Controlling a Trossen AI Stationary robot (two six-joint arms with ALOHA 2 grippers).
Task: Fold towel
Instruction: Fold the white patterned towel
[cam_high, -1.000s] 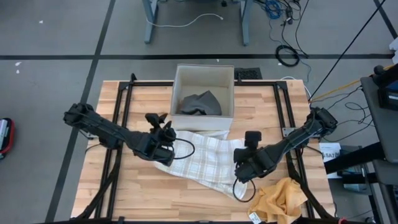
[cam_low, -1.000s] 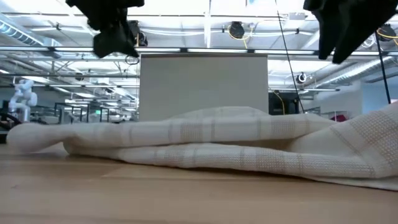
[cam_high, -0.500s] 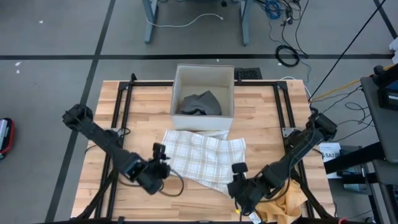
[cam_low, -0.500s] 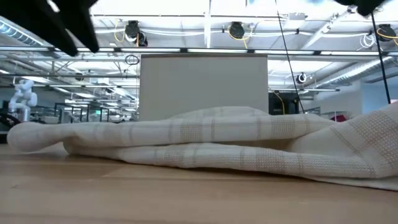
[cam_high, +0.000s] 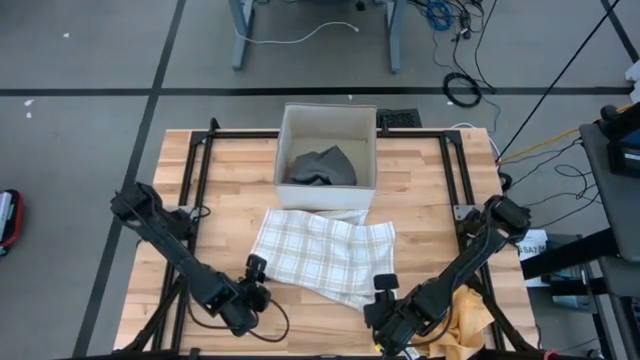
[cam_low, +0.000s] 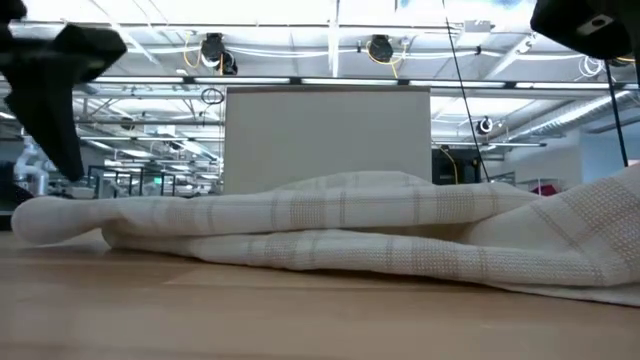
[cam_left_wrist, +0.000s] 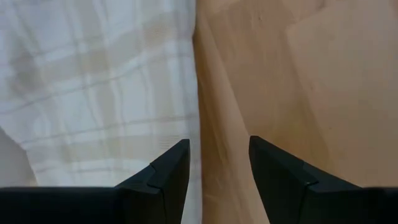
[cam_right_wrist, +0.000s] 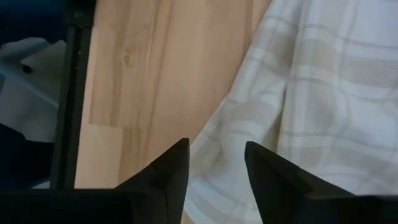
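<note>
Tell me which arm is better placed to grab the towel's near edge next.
Probably both together: left gripper open at the towel's near-left corner, right gripper open at its near-right corner.

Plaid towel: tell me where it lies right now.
In the high view the plaid towel lies mid-table, just in front of the white bin, with the left gripper and right gripper at its near edge.
</note>
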